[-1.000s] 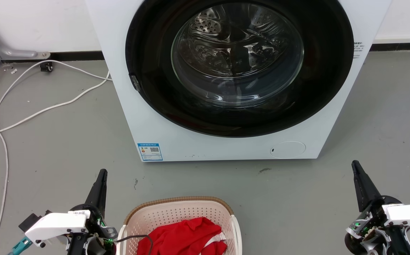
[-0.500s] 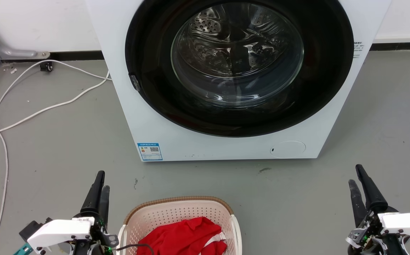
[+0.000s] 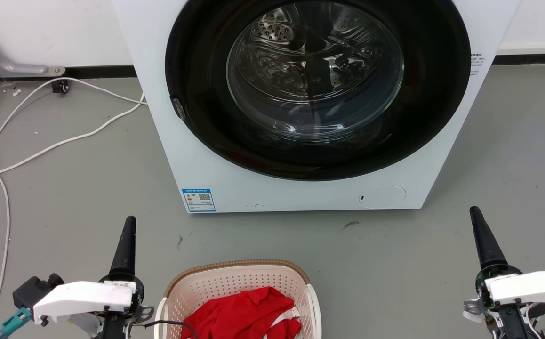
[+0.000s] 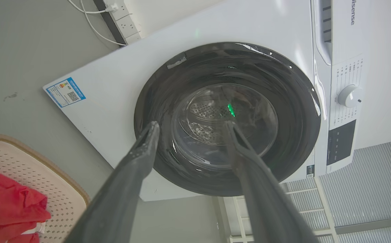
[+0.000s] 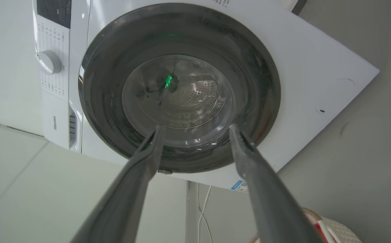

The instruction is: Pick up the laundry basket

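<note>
My left hand (image 3: 130,222) and right hand (image 3: 475,212) hover with fingers spread, either side of the laundry basket (image 3: 239,263), neither touching it. It sits on the grey floor (image 3: 395,263) before the washing machine (image 3: 253,188), red cloth (image 3: 244,315) inside.

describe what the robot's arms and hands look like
The left hand and right hand each have two long, dark grey fingers tapering to narrow tips. Behind each sits a white moulded wrist shell with small dark screws, over black and metal parts. The left wrist also carries a teal connector and a thin black cable.
</note>
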